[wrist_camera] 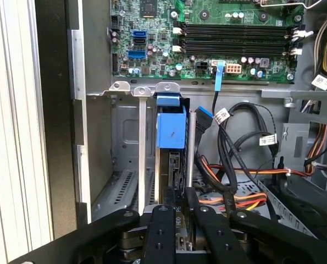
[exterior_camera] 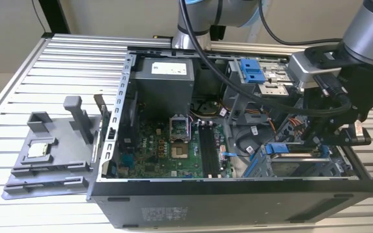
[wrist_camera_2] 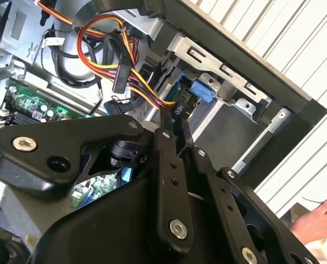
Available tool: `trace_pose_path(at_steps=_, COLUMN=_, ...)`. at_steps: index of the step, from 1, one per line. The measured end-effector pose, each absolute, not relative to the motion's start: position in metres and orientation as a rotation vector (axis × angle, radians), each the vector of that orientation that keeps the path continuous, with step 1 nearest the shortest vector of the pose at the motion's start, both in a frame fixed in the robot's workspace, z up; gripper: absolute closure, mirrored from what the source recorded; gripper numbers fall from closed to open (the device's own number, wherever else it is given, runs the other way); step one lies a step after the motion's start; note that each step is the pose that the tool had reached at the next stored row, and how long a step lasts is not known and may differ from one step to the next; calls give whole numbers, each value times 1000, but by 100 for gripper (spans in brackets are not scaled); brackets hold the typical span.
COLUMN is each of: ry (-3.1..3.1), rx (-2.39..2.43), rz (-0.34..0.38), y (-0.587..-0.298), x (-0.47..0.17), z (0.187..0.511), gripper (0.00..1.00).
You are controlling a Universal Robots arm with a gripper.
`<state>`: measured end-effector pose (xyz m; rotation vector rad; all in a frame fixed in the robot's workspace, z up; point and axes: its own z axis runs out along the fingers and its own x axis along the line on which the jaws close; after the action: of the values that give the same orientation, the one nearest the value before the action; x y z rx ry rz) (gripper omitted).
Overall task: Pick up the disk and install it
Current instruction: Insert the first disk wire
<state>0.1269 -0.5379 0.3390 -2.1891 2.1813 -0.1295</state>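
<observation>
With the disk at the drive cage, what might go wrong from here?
The cable connector in the pincer might tilt and jam against the disk. The orange and yellow cables beside it could snag the pincer.

A ribbed metal table (exterior_camera: 76, 63) carries an open computer case (exterior_camera: 238, 204) and, beside it, a grey tray (exterior_camera: 44, 174).

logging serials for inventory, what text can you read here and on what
power supply sticker: too small to read
cable tags: blurred, unreadable
case panel sticker: too small to read
cable connector print: HDD
no sticker or tag is legible, so only HDD is quoted
</observation>
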Motion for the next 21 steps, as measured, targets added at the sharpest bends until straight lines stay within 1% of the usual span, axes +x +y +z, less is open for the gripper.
trace_pose_path(at_steps=21, ry=2187, rx=-2188, rz=-125, y=-542, x=126, z=339, gripper=100)
